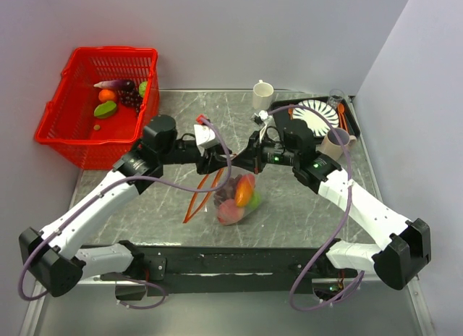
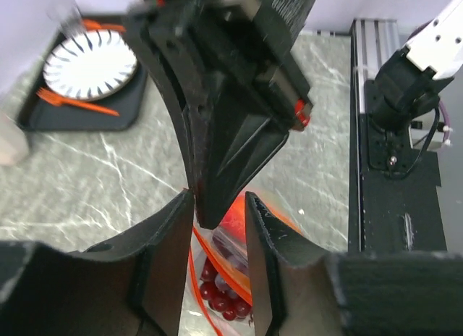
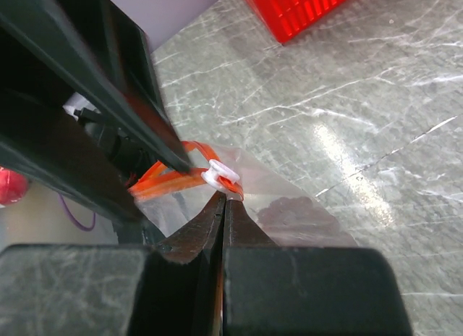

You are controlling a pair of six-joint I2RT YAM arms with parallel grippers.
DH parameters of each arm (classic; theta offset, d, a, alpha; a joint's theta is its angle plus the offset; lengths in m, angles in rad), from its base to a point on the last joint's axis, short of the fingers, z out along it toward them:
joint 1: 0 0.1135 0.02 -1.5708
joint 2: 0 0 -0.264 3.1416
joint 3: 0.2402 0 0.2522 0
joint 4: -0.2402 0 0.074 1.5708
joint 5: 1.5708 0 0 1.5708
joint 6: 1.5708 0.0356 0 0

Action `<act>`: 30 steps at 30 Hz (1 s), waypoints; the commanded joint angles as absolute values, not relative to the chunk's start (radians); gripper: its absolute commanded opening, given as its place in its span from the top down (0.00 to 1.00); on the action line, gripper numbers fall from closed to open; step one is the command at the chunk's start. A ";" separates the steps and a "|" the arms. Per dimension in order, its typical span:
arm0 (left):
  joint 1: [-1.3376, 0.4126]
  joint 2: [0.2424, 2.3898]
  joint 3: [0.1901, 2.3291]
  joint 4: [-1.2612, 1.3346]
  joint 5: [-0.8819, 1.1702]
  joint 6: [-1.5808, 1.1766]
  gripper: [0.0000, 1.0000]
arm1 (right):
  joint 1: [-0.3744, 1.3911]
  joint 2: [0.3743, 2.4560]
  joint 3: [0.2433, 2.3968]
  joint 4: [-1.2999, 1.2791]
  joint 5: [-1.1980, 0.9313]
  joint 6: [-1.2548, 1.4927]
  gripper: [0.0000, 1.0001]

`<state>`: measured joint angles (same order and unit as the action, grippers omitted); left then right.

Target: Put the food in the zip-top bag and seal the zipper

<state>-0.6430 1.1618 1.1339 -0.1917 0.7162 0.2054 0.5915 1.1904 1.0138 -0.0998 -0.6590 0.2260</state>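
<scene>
Small clear floppy zip-top bag (image 1: pixel 233 206), filled with orange, pink and green food pieces (image 1: pixel 244 191), held up by mouth at centre of grey marbled table (image 1: pixel 304 202). Thin red-orange zipper strip (image 3: pixel 163 180) clenched by right gripper (image 3: pixel 223 200) beside white slider (image 3: pixel 219 175). Left gripper (image 2: pixel 217 209) jaws parted, strip straddled, not pinched.

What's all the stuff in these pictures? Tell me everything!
basket: one, red, back left, holds food
bag: one, clear, middle, more food inside
zipper: one, orange, along the bag's mouth
mug: one, white, back middle
tray: one, black, back right
plate: one, striped black-and-white, on tray
cutlery: two seen, orange, on tray
cup: one, beige, by tray
left pincer: one, black, open at the zipper
right pincer: one, black, shut on the bag's mouth
</scene>
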 commanded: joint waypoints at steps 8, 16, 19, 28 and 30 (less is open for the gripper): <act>-0.657 1.187 1.158 -0.135 0.568 0.176 0.54 | 0.606 1.132 1.063 -0.078 -0.640 0.199 1.00; -0.657 1.206 1.158 -0.132 0.580 0.164 0.64 | 0.606 1.124 1.057 -0.069 -0.643 0.201 1.00; -0.657 1.219 1.166 -0.135 0.584 0.155 0.77 | 0.607 1.120 1.055 -0.069 -0.643 0.198 1.00; -0.658 1.221 1.160 -0.140 0.594 0.150 0.68 | 0.607 1.112 1.048 -0.058 -0.640 0.202 1.00; -0.658 1.221 1.160 -0.143 0.597 0.153 0.70 | 0.607 1.109 1.046 -0.055 -0.647 0.199 1.00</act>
<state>-0.6544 1.2259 1.1339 -0.1661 0.5819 0.1528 0.5980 1.1606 1.0138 -0.1268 -0.6247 0.2104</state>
